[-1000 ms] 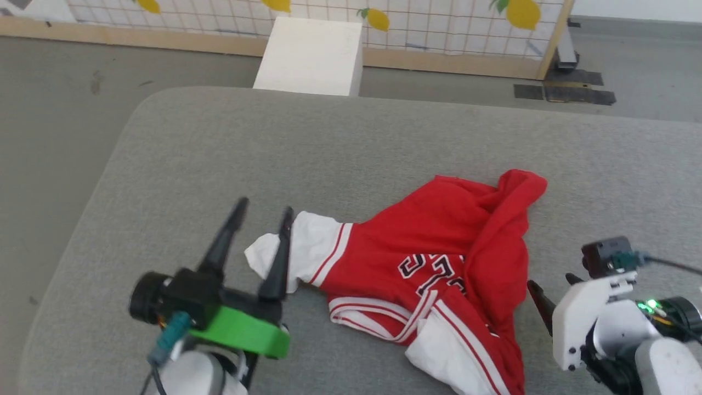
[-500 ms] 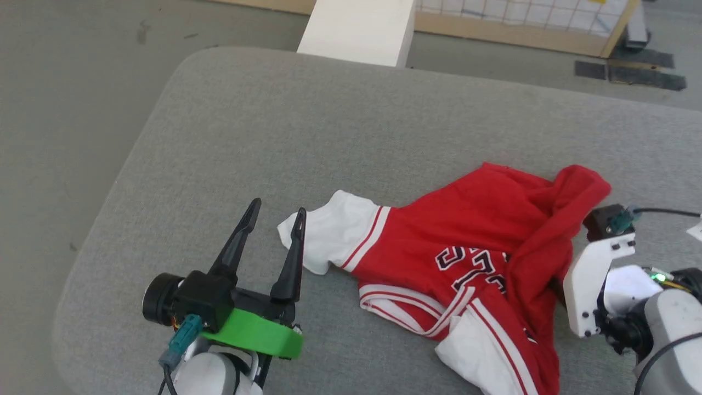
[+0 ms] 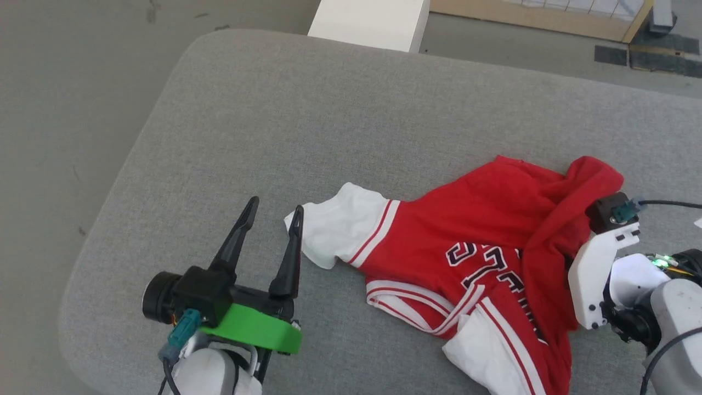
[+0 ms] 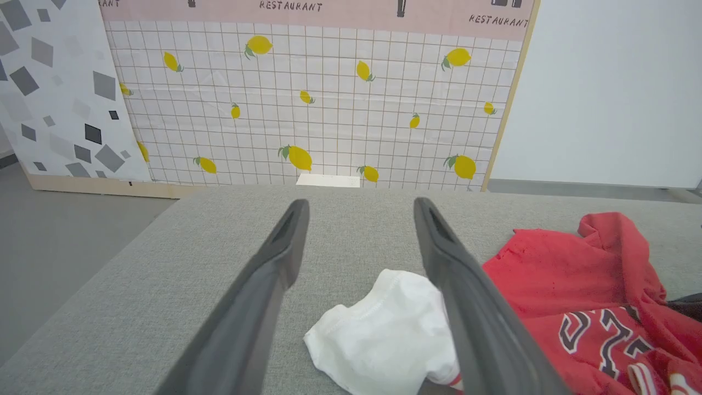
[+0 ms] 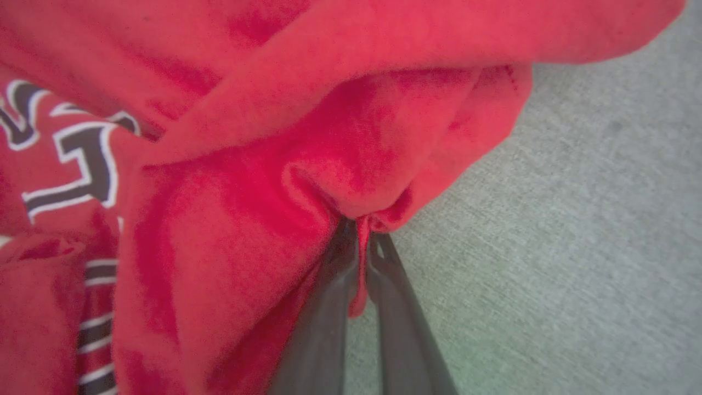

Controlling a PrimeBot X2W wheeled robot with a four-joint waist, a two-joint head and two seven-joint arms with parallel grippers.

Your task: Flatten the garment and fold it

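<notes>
The garment (image 3: 482, 241) is a red jersey with white sleeves and black lettering, lying crumpled on the right half of the grey padded table (image 3: 274, 109). My left gripper (image 3: 275, 206) hovers open just left of the white sleeve (image 3: 343, 225), which lies partly between its fingers in the left wrist view (image 4: 378, 329). My right gripper (image 5: 362, 233) is shut on a pinched fold of red cloth at the garment's right edge. In the head view its fingers are hidden behind the white wrist mount (image 3: 595, 274) and the cloth. The second white sleeve (image 3: 488, 351) lies near the front edge.
A white box (image 3: 370, 22) stands on the floor beyond the table's far edge. Behind it is a lemon-print grid panel (image 4: 307, 109) in a wooden frame. The table's rounded left corner (image 3: 181, 60) drops to grey floor. Bare grey table surface stretches ahead of the garment.
My right gripper moved in to the garment's right edge and shut on a red fold. The head camera tilted down and shifted. My left gripper stays open beside the sleeve.
</notes>
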